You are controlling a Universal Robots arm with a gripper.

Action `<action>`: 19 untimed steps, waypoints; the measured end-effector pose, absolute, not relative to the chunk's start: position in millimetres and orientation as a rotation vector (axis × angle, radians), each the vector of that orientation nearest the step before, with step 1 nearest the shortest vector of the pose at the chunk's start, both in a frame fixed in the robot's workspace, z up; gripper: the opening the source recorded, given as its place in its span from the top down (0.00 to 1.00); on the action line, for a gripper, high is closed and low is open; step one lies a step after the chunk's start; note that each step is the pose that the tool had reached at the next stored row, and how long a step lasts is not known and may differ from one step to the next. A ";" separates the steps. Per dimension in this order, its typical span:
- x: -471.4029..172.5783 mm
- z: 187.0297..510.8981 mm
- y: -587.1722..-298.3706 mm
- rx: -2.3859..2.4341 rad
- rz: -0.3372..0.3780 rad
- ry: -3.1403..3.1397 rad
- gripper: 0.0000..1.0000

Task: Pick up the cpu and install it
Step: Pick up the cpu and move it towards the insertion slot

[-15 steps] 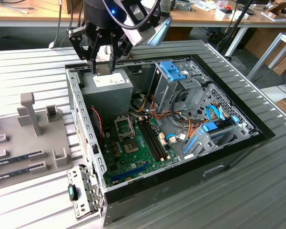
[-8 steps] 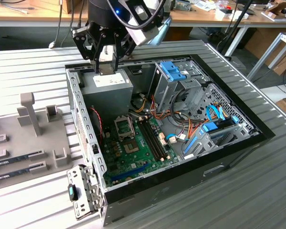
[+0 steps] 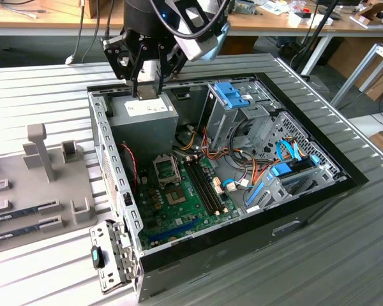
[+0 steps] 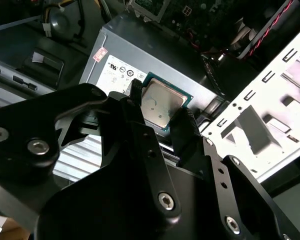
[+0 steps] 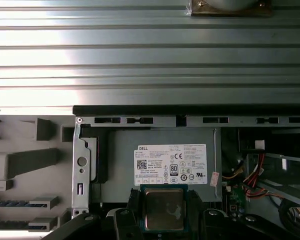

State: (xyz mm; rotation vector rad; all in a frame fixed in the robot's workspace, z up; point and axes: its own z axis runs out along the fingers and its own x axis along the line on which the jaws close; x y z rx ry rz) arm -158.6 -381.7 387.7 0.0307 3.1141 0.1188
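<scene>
Step in hand: carrying, with the pick-up complete and installation not yet done. The gripper (image 3: 147,91) holds the cpu (image 4: 161,104) edge-on between its two fingers (image 4: 186,126). The jaws are closed narrowly on opposite sides of the chip, whose silver-grey top and green rim show in the second wrist view. In the exterior view the gripper hangs over the power supply (image 3: 143,115) at the 11 o'clock corner of the open computer case (image 3: 242,255), clear of the supply's labelled lid. The empty metal-framed socket (image 3: 165,167) sits on the motherboard (image 3: 179,204) at roughly 6 o'clock from the gripper, well apart from it and lower in the case. The memory slots (image 3: 204,185) run just beside the socket at its 3 o'clock. As a judgement, seating the chip calls for a traverse toward 6 o'clock, a descent inside the case walls, and squaring the chip's edges to the socket frame so it goes in flat. Cable bundles (image 3: 210,153) at 2 o'clock of the socket could obstruct the approach. Count: one cpu, one gripper, one socket, one power supply, one case. The number of memory slots cannot be told. A grey fixture tray (image 3: 25,210) with several holders lies at 9 o'clock of the case.
</scene>
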 end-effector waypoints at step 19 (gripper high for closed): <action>-130.9 387.4 -381.7 0.031 0.119 3.114 0.53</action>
